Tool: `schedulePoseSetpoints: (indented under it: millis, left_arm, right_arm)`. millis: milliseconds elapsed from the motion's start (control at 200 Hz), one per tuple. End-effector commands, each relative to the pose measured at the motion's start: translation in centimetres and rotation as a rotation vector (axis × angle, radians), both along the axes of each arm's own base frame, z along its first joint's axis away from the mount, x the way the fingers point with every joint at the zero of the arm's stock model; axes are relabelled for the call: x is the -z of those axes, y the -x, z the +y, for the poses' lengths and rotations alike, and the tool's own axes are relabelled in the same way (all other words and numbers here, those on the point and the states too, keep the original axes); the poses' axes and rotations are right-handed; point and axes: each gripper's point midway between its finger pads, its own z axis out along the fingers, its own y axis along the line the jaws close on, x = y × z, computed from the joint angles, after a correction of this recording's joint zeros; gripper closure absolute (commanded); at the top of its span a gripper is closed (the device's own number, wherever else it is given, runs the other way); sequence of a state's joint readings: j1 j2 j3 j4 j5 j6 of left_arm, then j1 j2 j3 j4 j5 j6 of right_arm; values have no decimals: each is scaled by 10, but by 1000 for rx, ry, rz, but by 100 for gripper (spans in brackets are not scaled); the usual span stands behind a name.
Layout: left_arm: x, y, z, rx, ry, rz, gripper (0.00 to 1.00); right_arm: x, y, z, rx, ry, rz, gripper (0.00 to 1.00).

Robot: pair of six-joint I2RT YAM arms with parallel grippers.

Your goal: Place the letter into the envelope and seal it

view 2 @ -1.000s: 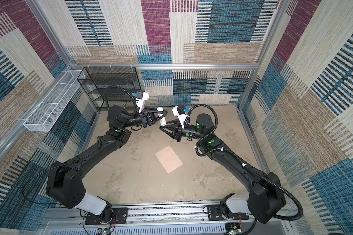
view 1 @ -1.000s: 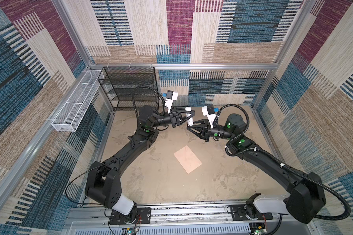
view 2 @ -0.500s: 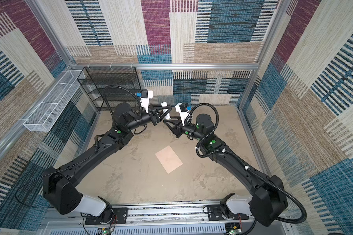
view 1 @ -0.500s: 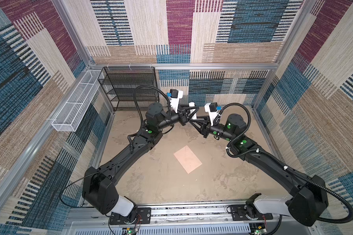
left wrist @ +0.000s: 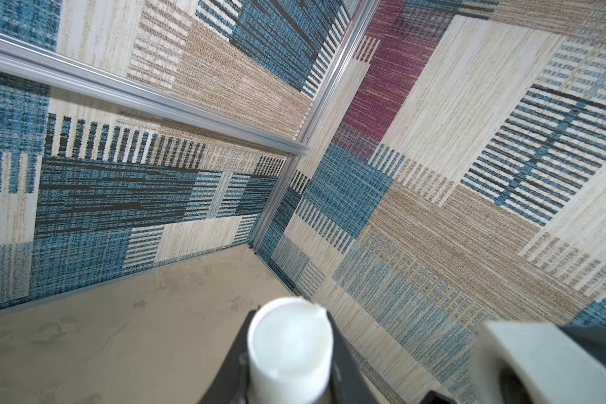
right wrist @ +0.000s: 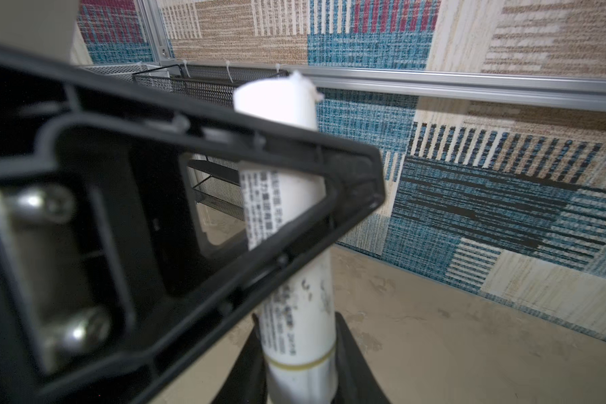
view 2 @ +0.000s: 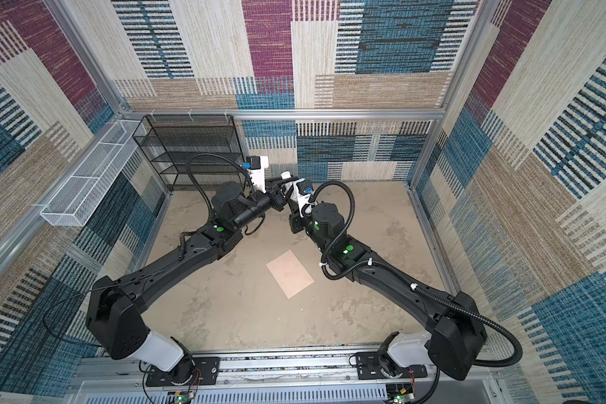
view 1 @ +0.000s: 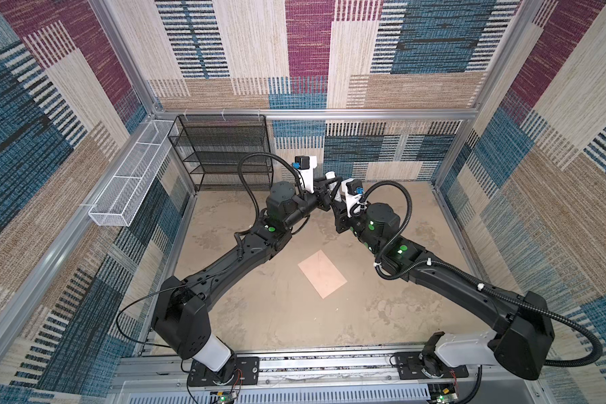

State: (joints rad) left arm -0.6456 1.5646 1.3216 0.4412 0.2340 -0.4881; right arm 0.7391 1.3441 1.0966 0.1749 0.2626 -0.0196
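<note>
the envelope (view 1: 322,274) (view 2: 290,273) lies flat on the tabletop (view 1: 259,314), about mid-way across and in front of the two hands. in both top views its long axis runs on a slant, from far left to near right. a plain peach face is up, and i cannot tell which way its flap points. it touches neither arm.

there is one envelope, one white tube (view 1: 329,175) (right wrist: 287,217), two arms, one black wire shelf (view 1: 221,150) and one white wire basket (view 1: 130,189).

both hands meet off the tabletop near the back wall and share the tube. the right hand (right wrist: 296,377) is clamped on its lower end, with the tube standing up across the fingers. the left hand (left wrist: 289,367) grips it higher up. in the right wrist view one left finger crosses the middle of the tube. in the left wrist view the tube's round white end faces the camera.

small dark print runs along the tube, too blurred to read. a thin yellowish ring circles it near the right hand.
</note>
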Motion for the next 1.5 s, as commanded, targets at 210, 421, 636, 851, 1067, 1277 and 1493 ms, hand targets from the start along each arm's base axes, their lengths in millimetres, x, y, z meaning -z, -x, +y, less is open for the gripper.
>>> schedulePoseSetpoints:
  millis: [210, 421, 636, 851, 1067, 1277, 1493]
  left_arm:
    - [-4, 2, 13, 45, 25, 63, 100]
    - [-22, -3, 37, 96, 103, 50, 100]
    - [-35, 22, 35, 368, 169, 3, 100]
    - [-32, 47, 32, 510, 139, -31, 100]
    - [-33, 62, 31, 598, 143, -34, 100]
    - [-34, 69, 30, 629, 131, -43, 100]
    - [-38, 72, 29, 654, 145, -48, 100]
  right_arm:
    - [-18, 27, 2, -121, -122, -72, 42]
    - [-6, 62, 10, -337, -167, -10, 35]
    - [-14, 79, 17, -571, -245, 60, 38]
    - [-21, 86, 21, -722, -300, 122, 39]
    - [-30, 92, 26, -807, -311, 131, 41]
    - [-33, 94, 28, -829, -305, 130, 45]
    - [-31, 92, 28, -823, -306, 135, 45]
